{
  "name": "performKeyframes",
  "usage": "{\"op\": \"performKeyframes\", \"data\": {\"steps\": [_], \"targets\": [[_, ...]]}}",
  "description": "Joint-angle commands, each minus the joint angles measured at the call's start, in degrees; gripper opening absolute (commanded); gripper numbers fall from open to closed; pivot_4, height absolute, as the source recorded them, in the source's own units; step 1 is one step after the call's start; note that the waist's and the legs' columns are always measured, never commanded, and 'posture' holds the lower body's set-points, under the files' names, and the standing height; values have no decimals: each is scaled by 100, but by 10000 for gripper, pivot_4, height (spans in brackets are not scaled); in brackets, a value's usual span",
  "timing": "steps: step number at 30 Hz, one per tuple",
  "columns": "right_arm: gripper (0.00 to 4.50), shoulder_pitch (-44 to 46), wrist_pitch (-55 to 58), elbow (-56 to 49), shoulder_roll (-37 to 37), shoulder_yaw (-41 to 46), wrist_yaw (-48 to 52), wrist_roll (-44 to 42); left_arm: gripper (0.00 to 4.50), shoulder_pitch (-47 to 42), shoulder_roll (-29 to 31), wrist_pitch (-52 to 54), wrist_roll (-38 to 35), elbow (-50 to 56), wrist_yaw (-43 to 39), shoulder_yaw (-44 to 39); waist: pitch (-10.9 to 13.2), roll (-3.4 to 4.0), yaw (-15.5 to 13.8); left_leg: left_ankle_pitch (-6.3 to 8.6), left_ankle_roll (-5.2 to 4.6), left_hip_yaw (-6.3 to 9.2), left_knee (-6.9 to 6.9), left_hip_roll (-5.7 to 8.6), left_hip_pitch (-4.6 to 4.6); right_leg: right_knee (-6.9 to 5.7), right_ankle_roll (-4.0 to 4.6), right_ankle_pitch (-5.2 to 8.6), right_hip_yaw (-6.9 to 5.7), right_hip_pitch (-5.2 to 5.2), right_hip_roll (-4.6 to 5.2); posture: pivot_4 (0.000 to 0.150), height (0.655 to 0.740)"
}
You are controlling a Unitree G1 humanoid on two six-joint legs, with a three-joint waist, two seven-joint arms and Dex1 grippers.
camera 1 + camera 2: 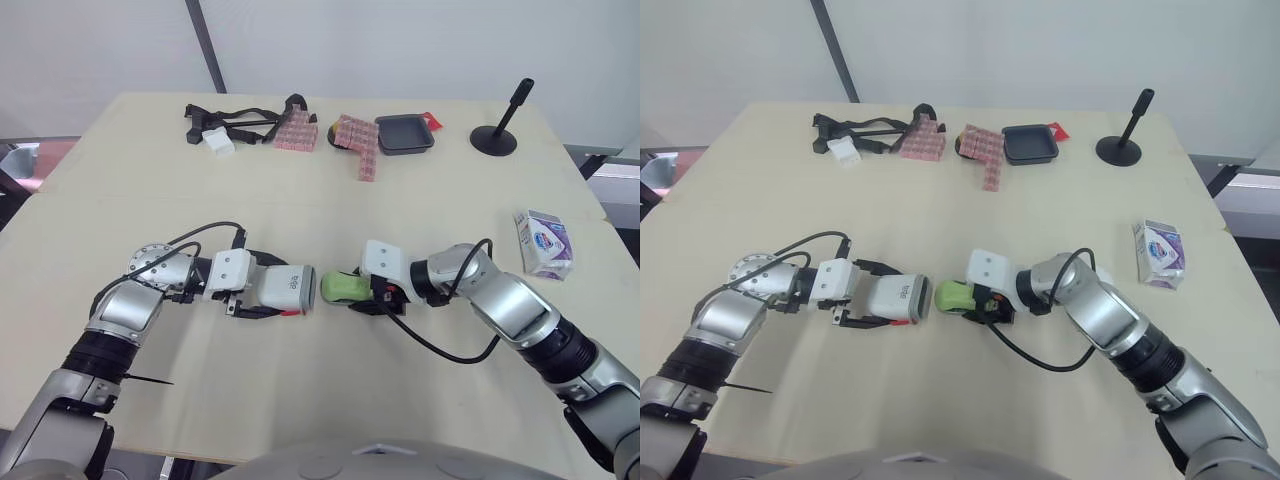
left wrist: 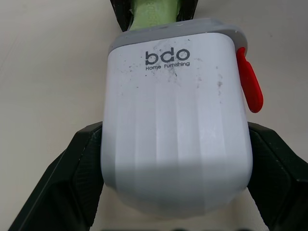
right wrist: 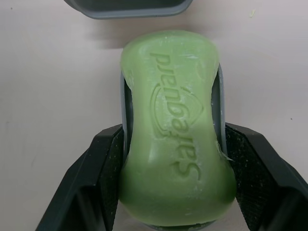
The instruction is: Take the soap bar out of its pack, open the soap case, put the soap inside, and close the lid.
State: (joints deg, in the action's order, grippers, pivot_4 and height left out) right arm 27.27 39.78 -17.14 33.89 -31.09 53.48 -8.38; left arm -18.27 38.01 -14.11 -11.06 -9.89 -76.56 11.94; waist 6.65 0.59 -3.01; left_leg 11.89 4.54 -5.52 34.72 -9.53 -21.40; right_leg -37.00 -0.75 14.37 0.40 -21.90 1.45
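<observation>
A white soap case (image 1: 281, 290) with a grey rim and a red latch (image 2: 249, 85) lies on its side on the table, and my left gripper (image 1: 262, 291) is shut on it, one black finger (image 2: 72, 183) on each side. Its open end faces the green soap bar (image 1: 340, 287). My right gripper (image 1: 366, 293) is shut on the soap, which rests on a thin grey inner tray (image 3: 219, 110) between the fingers (image 3: 103, 168). The soap's tip sits just short of the case's rim (image 3: 130, 7). The empty soap pack (image 1: 543, 243) lies at the right.
At the table's far side are black straps (image 1: 235, 122), pink block clusters (image 1: 358, 145), a dark square tray (image 1: 404, 133) and a black stand (image 1: 497, 135). The table's right edge runs close to the soap pack.
</observation>
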Motion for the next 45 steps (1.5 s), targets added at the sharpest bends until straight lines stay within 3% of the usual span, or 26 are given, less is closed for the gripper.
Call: {"op": "performKeyframes", "data": {"steps": [1,14,45], "targets": [[25813,231,155,-173,228,166,261,-44,34645,-34,6,-11,-22,147,44,-40,0,0,-5,0,0,0,0,0,0,1,0,0,0,0,0,1500,7400],[25813,900,876,-913,941,272,1001,-348,34645,-91,-374,-8,73,125,332,81,2,0,-24,0,0,1,2,-3,-1,1,0,0,0,0,-5,1500,7400],[25813,1741,1390,-826,922,-375,1195,-203,34645,-243,-1076,390,214,609,909,426,3,0,-37,0,0,-1,3,-3,-5,-5,0,0,6,0,-7,1500,7400]]}}
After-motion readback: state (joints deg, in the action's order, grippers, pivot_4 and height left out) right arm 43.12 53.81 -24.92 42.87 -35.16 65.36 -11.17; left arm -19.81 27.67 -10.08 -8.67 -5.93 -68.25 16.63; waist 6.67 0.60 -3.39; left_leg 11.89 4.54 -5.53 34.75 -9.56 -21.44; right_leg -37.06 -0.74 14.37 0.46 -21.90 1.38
